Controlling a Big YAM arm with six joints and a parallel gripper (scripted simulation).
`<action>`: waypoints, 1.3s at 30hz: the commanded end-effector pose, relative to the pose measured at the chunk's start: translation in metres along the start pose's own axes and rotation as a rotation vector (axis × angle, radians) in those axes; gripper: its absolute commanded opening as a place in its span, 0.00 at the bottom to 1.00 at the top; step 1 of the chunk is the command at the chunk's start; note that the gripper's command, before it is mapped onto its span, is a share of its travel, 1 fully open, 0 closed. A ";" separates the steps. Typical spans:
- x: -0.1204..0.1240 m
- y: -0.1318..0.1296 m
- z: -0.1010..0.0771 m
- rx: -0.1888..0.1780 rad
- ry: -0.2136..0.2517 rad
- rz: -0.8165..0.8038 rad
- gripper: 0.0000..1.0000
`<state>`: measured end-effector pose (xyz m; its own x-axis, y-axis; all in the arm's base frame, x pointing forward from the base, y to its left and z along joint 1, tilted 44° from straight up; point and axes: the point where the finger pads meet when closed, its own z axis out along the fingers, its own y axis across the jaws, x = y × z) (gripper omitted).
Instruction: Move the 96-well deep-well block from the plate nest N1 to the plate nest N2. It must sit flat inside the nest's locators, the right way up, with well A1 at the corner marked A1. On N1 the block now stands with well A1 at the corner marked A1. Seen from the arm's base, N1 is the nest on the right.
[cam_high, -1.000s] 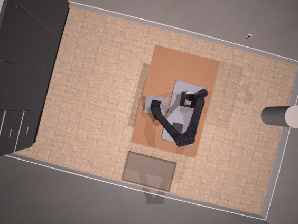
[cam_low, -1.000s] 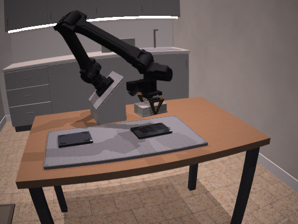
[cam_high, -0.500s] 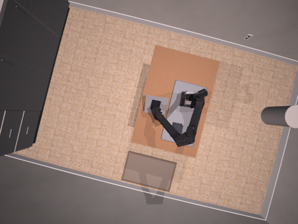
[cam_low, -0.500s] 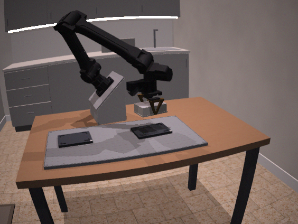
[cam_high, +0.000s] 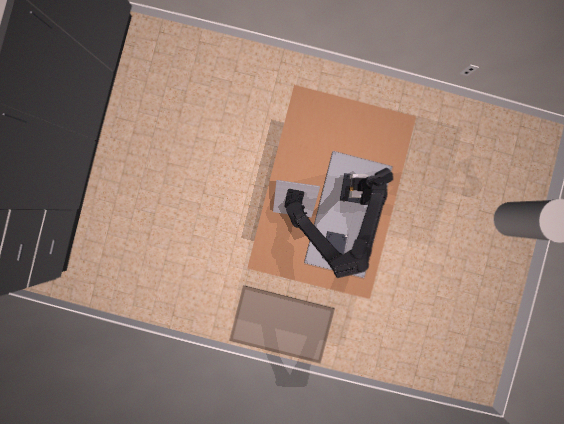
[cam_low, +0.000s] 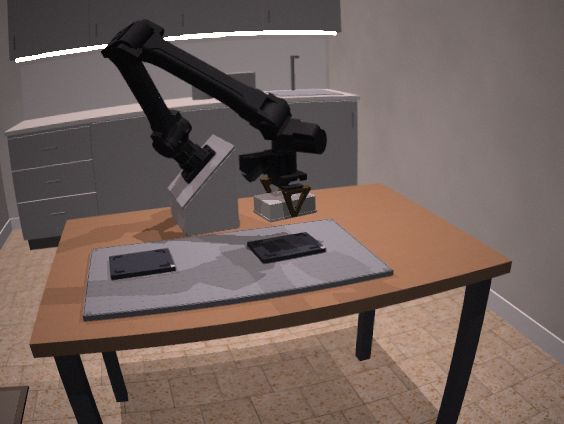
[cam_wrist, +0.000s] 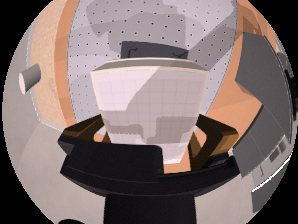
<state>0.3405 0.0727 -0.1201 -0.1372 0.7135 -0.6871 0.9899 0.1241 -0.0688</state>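
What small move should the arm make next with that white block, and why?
Probably lower it straight down without letting go. The gripper holds the white block in the air, seemingly above the far nest, while the near nest holds nothing.
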 end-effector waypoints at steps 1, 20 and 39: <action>0.007 0.006 -0.013 -0.033 0.005 0.001 0.00; 0.007 0.005 -0.013 -0.033 0.006 0.000 0.00; 0.000 0.003 0.026 -0.003 0.000 0.066 0.00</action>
<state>0.3390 0.0605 -0.1350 -0.1061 0.7160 -0.6900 0.9936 0.1039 -0.0450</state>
